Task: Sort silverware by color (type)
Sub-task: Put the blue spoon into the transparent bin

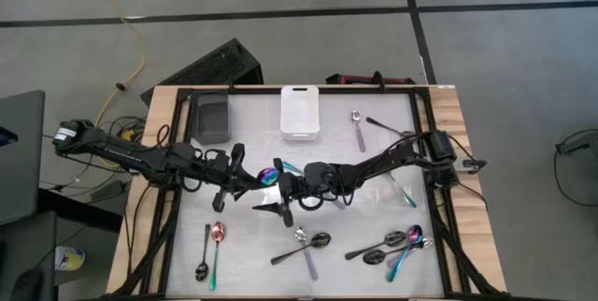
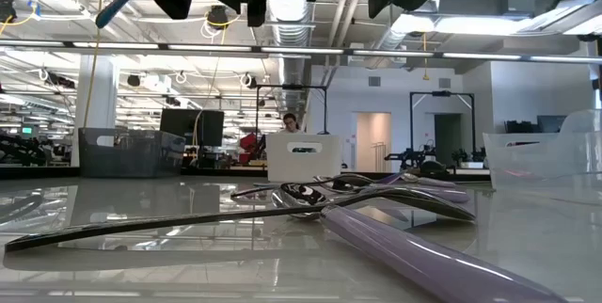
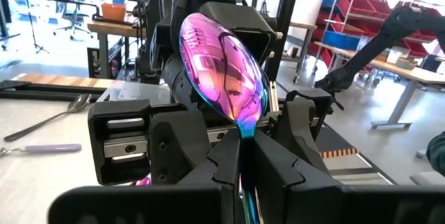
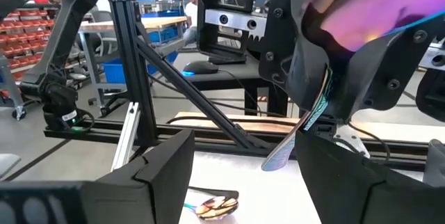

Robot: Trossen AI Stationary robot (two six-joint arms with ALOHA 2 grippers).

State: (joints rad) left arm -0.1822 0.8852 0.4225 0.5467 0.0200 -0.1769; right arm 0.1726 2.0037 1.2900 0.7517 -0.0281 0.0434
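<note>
My left gripper [image 1: 249, 180] [image 3: 243, 142] is above the table's middle, shut on a rainbow spoon [image 1: 270, 175] whose purple-pink bowl [image 3: 224, 67] points toward the right gripper. My right gripper [image 1: 277, 209] [image 4: 243, 151] faces it at close range, open wide and touching nothing. The spoon's bowl [image 4: 361, 8] is a pink blur at the top of the right wrist view. More silver, black and rainbow spoons lie flat on the table: two at the near left [image 1: 210, 250], two near the middle [image 1: 306, 243], a cluster at the near right [image 1: 397, 245], and some at the far right [image 1: 359, 125]. My left gripper pinches the rainbow spoon between its two fingers at the neck [image 3: 244, 128], just below the bowl. The handle comes out below the fingers, slanting down and back. The spoon is lifted clear of the table, with its bowl sticking out past the fingertips.
A dark bin [image 1: 211, 116] and a white bin [image 1: 301, 111] stand at the far edge. In the low view, a black spoon [image 2: 188, 226] and a lavender-handled spoon [image 2: 423, 256] lie close to the camera. A black frame [image 1: 435, 198] rims the table.
</note>
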